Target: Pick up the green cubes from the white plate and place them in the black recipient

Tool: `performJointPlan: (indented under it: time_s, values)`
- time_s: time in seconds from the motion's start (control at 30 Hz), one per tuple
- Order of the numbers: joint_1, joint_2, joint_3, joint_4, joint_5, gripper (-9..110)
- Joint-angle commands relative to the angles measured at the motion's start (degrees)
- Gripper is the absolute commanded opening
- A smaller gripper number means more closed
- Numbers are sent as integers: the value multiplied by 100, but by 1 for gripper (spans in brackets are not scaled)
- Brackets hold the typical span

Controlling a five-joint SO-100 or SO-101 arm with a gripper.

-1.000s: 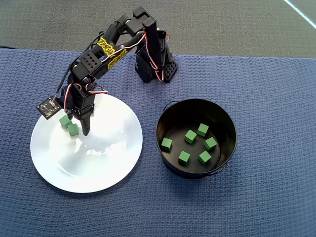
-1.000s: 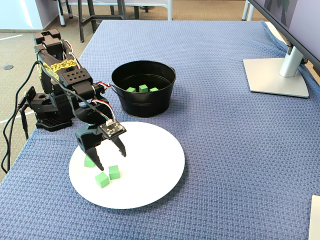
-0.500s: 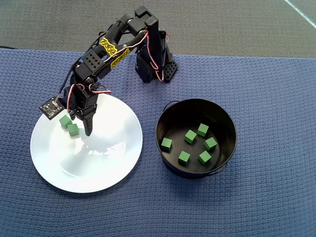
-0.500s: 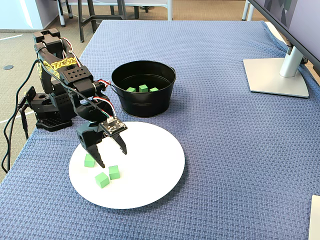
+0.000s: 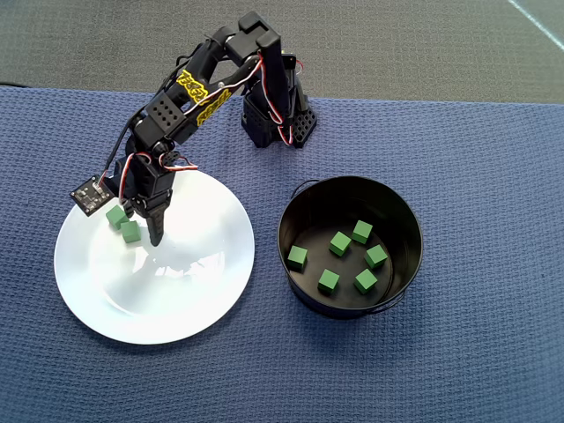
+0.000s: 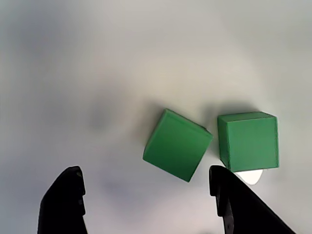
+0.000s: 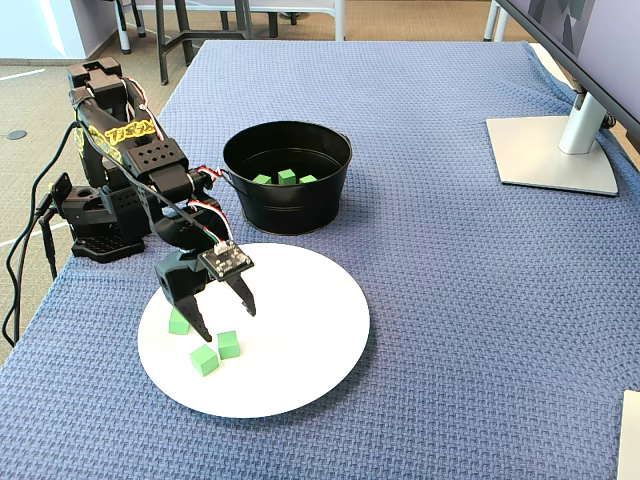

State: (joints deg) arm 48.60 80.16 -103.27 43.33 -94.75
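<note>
My fingers (image 6: 146, 195) hung spread and empty over the white plate (image 6: 97, 73), the nearer green cube (image 6: 177, 145) lying just ahead, turned diagonal to their gap.

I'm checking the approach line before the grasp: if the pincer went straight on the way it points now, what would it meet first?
Probably the tilted green cube between its open fingers, resting on the white plate; depth is unclear.

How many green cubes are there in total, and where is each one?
9. Six lie in the black tin. Three sit on the white plate. The gripper hides one from overhead.
</note>
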Motion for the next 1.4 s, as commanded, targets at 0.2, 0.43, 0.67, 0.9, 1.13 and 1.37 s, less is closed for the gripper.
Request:
performJointPlan:
  time_s: [0.2,0.43,0.67,0.9,1.13,1.37]
  values:
    - [-70,-79,9,-237,97,26]
    - [-35,-70,-105,-668,97,26]
    - [-18,-62,-88,-686,123,24]
    - [0,-70,-105,-729,132,21]
    - [9,-79,-141,-879,167,0]
    - [-9,-62,-176,-923,299,0]
